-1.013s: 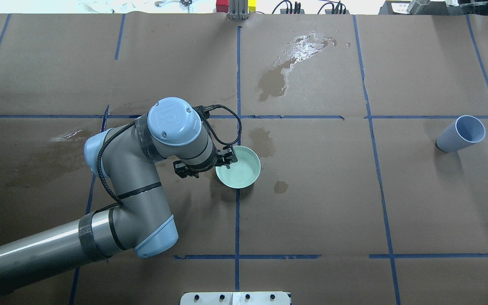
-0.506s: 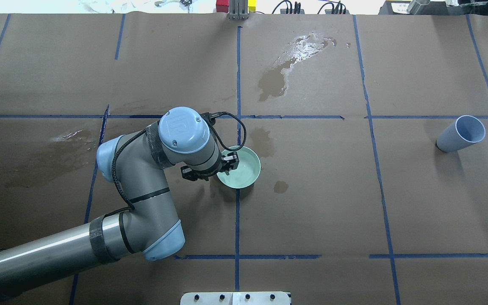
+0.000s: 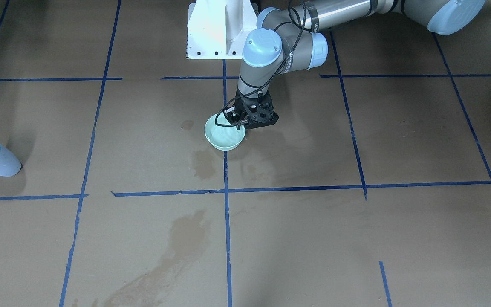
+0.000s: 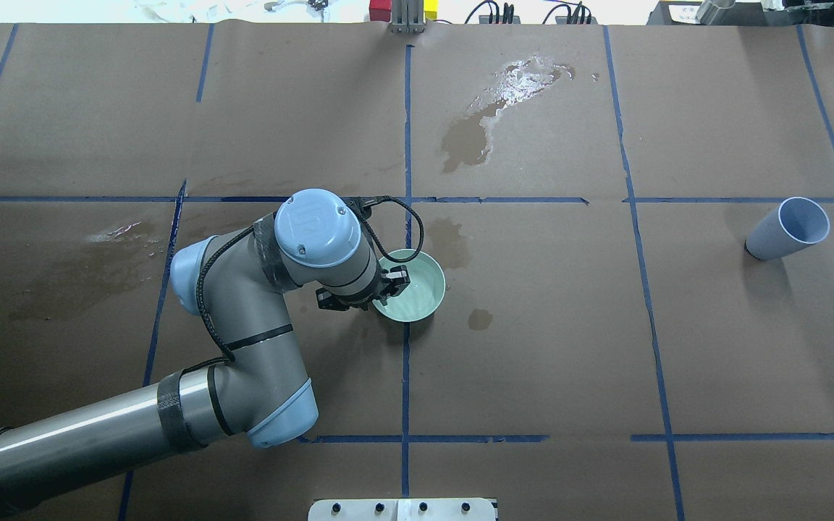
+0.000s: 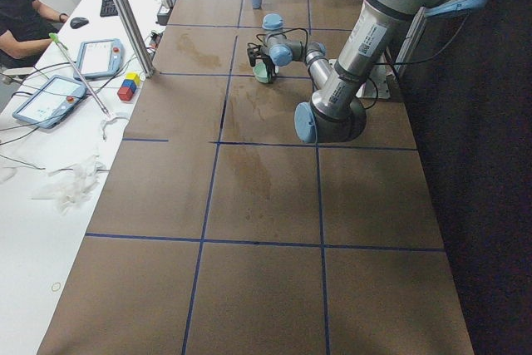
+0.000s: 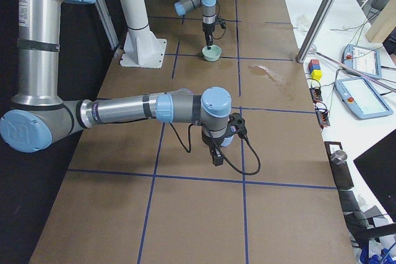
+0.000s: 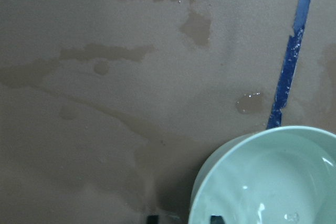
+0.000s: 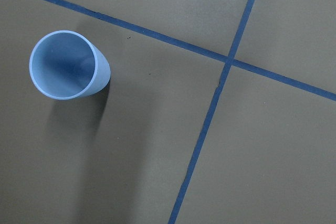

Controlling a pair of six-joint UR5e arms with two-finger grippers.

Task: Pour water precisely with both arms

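Got left gripper [image 4: 390,284] down at the 9 o'clock rim of the mint bowl [image 4: 420,297]. Per left wrist view: fingertips [image 7: 215,217] astride the wall, one inside, one outside, gap on both sides. Closing, nothing clamped yet. Seeing water [image 7: 273,182] in the bowl, glossy and rippled. Also a shiny puddle [image 4: 525,76] around 1 o'clock from the bowl, well apart, plus damp stains [image 4: 449,242] closer in.

Placing blue cup [image 4: 786,230] at 3 o'clock from the bowl, well apart, mouth up, looks empty. Right gripper [image 6: 216,156] only visible from the right side view, fingers spread. Its wrist view looks down on the cup, so reckon right arm nearer cup, left arm owns bowl.

Reckon next: pinch straight across the wall, 9-to-3. Single-point rim hold, so expect sag toward 3 o'clock and slosh. Lift slow, keep level.
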